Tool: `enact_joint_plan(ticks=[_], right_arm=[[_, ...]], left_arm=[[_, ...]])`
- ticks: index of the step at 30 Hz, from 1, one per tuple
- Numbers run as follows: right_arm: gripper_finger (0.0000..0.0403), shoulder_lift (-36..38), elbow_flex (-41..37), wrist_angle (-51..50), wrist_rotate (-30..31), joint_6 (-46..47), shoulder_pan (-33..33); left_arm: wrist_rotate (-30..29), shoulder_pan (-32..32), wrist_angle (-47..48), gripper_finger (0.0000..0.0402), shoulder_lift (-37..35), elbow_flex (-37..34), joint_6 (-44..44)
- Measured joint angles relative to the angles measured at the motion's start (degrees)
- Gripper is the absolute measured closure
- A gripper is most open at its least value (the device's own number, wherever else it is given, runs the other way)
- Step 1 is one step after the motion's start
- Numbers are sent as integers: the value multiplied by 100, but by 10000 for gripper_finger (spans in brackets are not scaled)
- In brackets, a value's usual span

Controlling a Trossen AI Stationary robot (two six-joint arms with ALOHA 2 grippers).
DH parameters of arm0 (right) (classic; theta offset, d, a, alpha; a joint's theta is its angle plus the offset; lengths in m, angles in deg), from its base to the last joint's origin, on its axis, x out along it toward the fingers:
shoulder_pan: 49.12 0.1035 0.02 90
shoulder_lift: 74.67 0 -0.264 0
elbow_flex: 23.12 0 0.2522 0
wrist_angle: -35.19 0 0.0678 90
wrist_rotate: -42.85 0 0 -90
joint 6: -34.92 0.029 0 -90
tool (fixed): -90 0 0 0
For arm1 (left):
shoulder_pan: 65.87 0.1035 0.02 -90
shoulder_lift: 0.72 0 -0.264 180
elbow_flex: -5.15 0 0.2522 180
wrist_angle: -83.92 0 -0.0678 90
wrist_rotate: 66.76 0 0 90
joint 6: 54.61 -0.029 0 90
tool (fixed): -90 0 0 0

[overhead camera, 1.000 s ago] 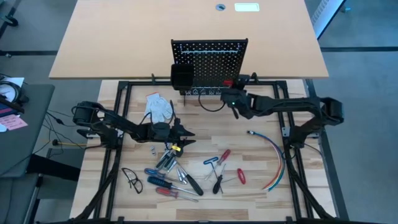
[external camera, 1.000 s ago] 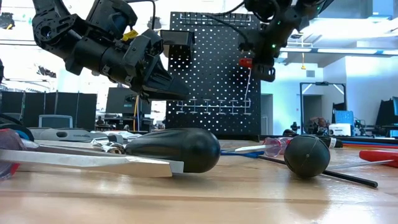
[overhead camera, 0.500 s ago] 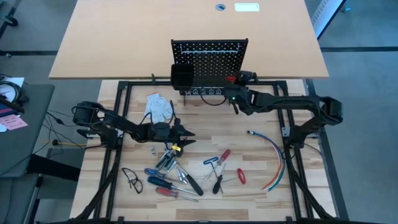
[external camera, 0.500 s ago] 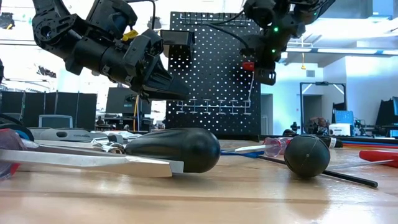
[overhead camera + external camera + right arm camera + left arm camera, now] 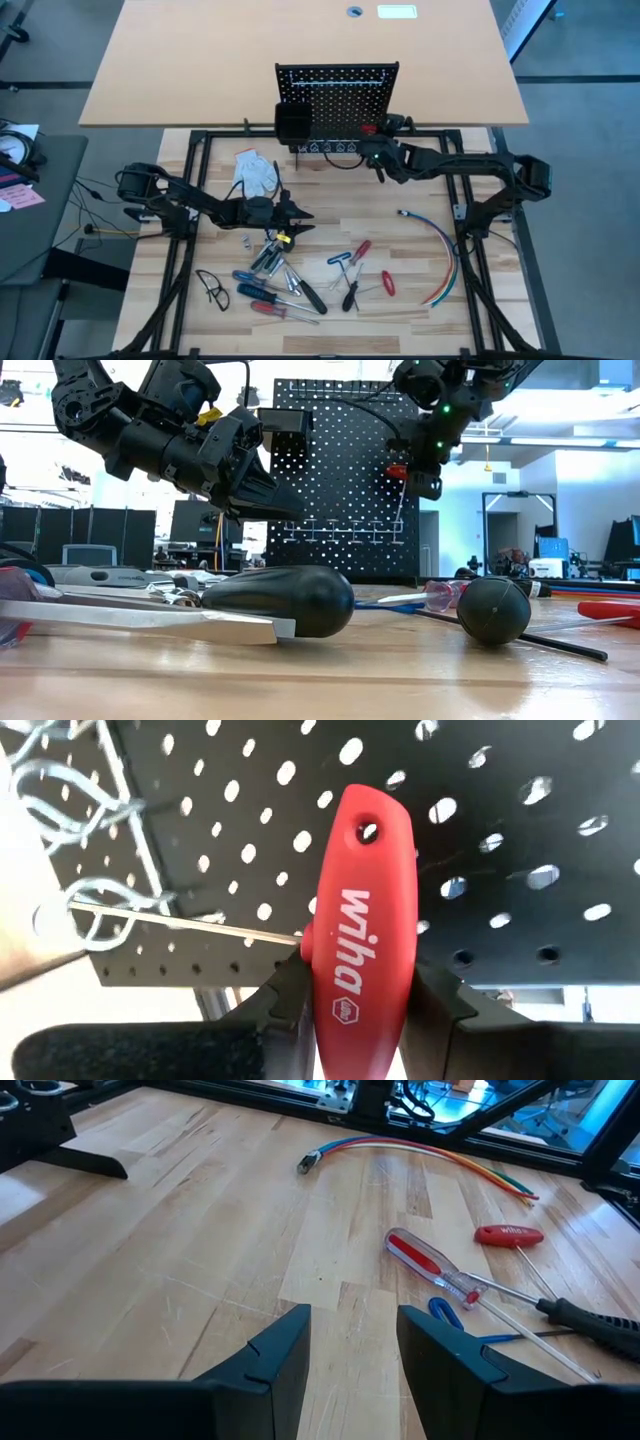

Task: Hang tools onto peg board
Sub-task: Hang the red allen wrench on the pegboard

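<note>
Right wrist view: red T-handle key (image 5: pixel 358 925) clenched in right gripper (image 5: pixel 350 995) jaws against peg board (image 5: pixel 500 840), centre frame, hanging step in hand; next, shaft down into a ring; left gripper (image 5: pixel 352 1342) jaws apart, empty, over tabletop (image 5: pixel 200 1230).

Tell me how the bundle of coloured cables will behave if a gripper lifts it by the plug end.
The cable bundle lies in a loose curve on the table, so it will probably droop and trail. Its thin strands suggest it is light and may splay.
</note>
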Motion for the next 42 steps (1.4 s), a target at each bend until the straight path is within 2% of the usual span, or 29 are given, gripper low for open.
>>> enact_joint_plan(ticks=[9,15,21,25,30,35,42], right_arm=[[302,0,-504,399,13,-1,2],[298,-3,-674,1048,38,-477,-33],[290,-2,-682,1082,10,-535,-70],[288,-2,-685,1066,-255,-550,-96],[284,-2,-685,1047,-709,-1026,-190],[240,-2,-685,1055,-781,-1228,-183],[165,-2,-685,1053,-439,-1180,56]], left_arm=[[0,0,0,257,0,-2,0],[0,0,0,257,0,-2,0],[0,0,0,257,0,-2,0],[1,0,0,257,0,-2,0],[0,0,1,257,0,-2,0],[0,0,2,257,0,-2,-36],[1,0,4,257,0,-2,-42]])
